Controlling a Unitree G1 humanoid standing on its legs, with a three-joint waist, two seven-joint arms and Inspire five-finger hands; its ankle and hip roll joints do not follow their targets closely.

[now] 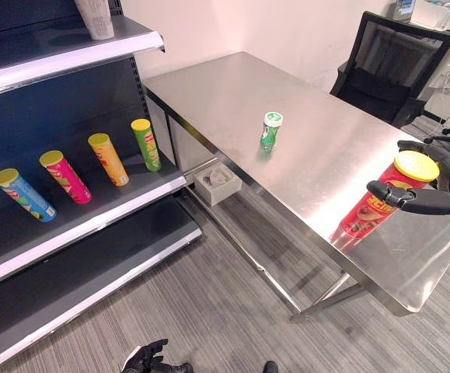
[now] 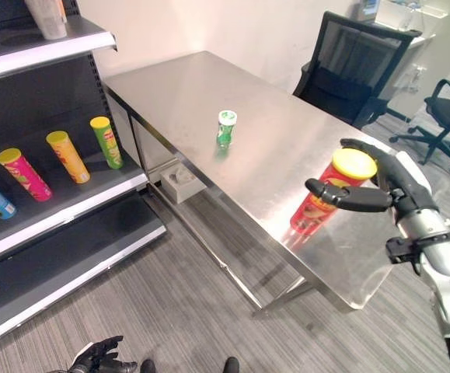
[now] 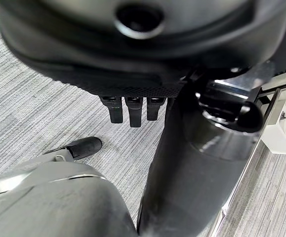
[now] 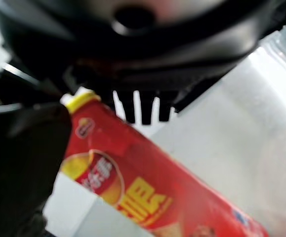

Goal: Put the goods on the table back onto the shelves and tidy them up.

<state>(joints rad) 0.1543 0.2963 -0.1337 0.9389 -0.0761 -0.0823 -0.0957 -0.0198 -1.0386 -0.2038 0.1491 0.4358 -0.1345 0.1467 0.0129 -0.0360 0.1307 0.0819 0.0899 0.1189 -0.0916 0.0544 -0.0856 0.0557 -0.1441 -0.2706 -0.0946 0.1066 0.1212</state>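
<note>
A tall red can with a yellow lid (image 1: 380,198) stands tilted near the steel table's (image 1: 232,85) front right edge. My right hand (image 2: 402,189) is open around it, thumb (image 2: 349,196) across its front and fingers behind the lid. In the right wrist view the red can (image 4: 143,192) lies between thumb and fingers. A small green can (image 1: 270,130) stands upright mid-table. On the shelf (image 1: 92,221) stand a blue can (image 1: 24,194), a pink can (image 1: 65,177), an orange can (image 1: 108,158) and a green can (image 1: 146,144). My left hand (image 1: 145,357) hangs low over the carpet, holding nothing.
A white box (image 1: 217,183) sits on the floor under the table beside the shelf. A black office chair (image 1: 395,62) stands behind the table. A pale cup (image 1: 95,17) rests on the upper shelf. Grey carpet runs between shelf and table.
</note>
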